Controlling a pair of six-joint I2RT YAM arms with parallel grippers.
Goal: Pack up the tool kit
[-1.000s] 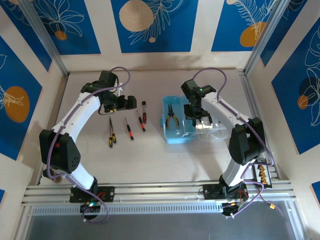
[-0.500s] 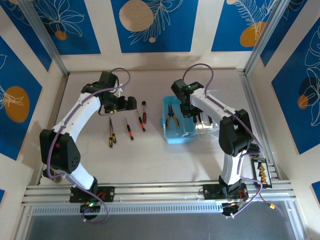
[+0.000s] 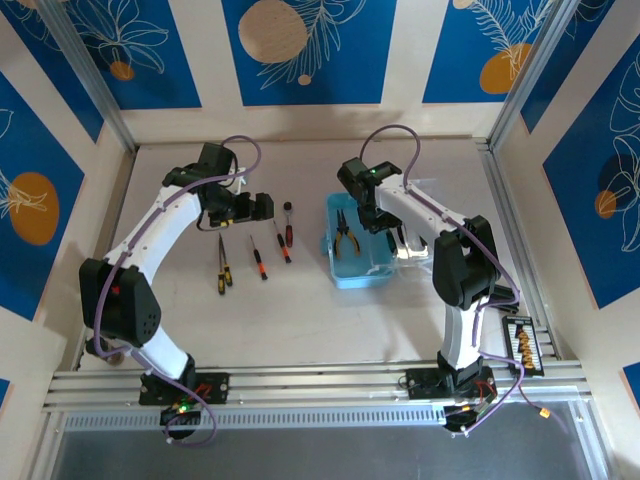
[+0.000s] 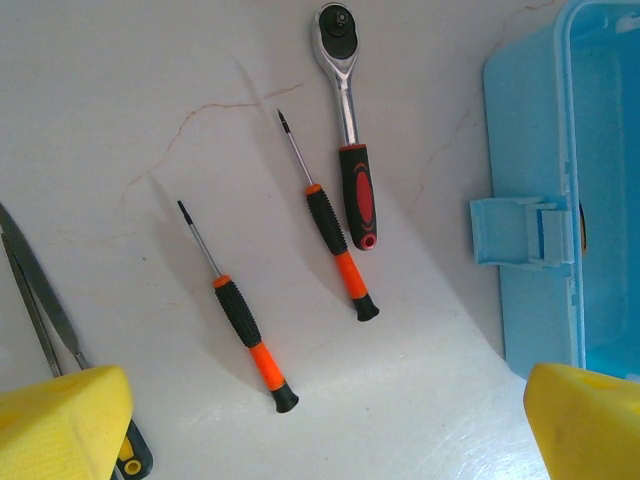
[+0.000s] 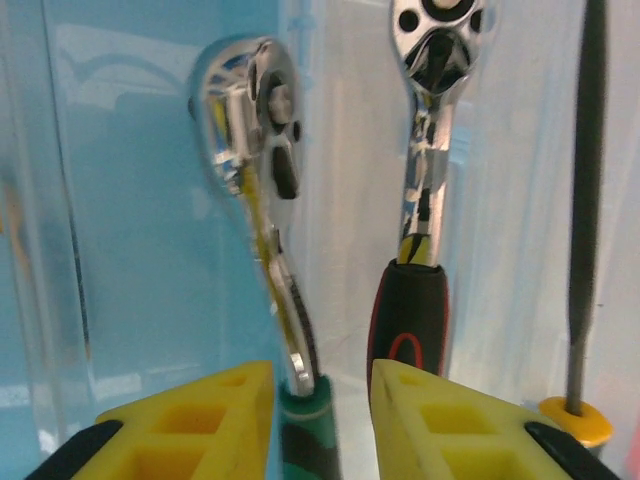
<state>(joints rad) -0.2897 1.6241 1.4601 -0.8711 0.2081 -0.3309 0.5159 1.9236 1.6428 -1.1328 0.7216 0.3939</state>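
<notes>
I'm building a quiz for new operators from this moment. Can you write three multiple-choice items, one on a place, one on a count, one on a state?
1. Where are the pliers?
A) beside the rail B) inside the blue case C) under a cloth
2. How many orange-and-black screwdrivers lie outside the case?
A) one B) two C) four
3. The left claw is:
A) open and empty B) shut on a wrench C) shut on a cable

Answers: 1 B, they lie on the case floor. 2 B, two lie side by side near the ratchet. 3 A, its jaws stand wide with nothing between.
</notes>
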